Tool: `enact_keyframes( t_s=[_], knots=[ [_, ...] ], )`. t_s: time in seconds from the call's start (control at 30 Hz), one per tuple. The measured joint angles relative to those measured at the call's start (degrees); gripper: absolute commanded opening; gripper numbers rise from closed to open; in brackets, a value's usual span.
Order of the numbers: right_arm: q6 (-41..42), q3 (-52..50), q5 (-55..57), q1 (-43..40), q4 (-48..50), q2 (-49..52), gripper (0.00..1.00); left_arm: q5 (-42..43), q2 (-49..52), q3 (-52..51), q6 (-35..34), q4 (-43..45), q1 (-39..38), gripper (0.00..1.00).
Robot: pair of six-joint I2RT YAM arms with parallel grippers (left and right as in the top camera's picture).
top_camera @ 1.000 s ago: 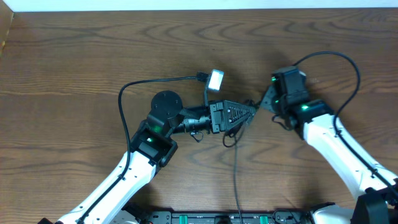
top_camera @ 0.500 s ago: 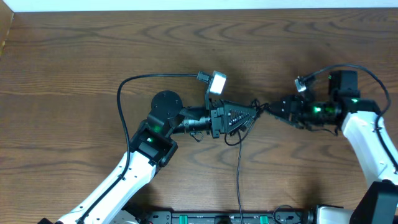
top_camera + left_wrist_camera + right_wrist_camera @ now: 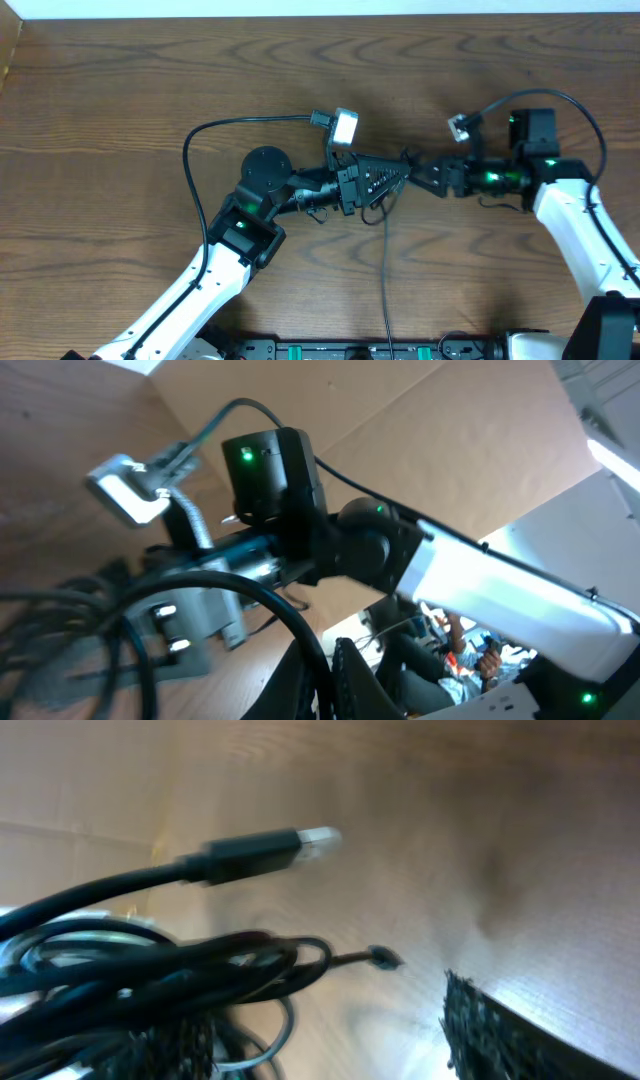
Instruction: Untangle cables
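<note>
The cables (image 3: 385,240) sit bunched in a dark knot right at the tip of my left gripper (image 3: 398,173), with a small loop sagging just below its fingers and one black strand trailing away from it across the table (image 3: 120,100) toward the near edge. That gripper is clamped tight, and in the left wrist view a black strand curves straight into the pinch, so I read it as gripping the bundle. My right gripper (image 3: 428,178) faces it nose to nose, just beside the knot on the far side, with its jaws spread apart. In the right wrist view the tangle lies close against one side of the gap, several black loops piled on each other, and a USB plug (image 3: 262,848) on a black lead juts out above them into free air. I cannot tell whether either right finger (image 3: 490,1030) touches a strand.
</note>
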Motion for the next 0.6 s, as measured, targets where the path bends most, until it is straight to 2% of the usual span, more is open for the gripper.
enact_keyframes(
  t_s=[0.13, 0.37, 0.47, 0.6],
  knots=[
    [10.03, -0.07, 9.81, 6.84, 10.95, -0.02, 0.66, -0.22, 0.0, 0.0, -3.65, 3.78, 0.0, 0.08],
    [25.51, -0.13, 28.57, 17.73, 23.08, -0.02, 0.67, -0.24, 0.0, 0.0, -9.94, 7.5, 0.0, 0.08],
    [31.34, -0.13, 35.74, 18.67, 24.46, 0.0, 0.72, -0.28, 0.02, -0.02, -10.95, 9.44, 0.44, 0.08],
    [36.28, -0.13, 41.13, 15.5, 24.55, 0.0, 0.72, -1.09, -0.09, -0.02, -11.82, 13.77, 5.73, 0.08]
  ],
)
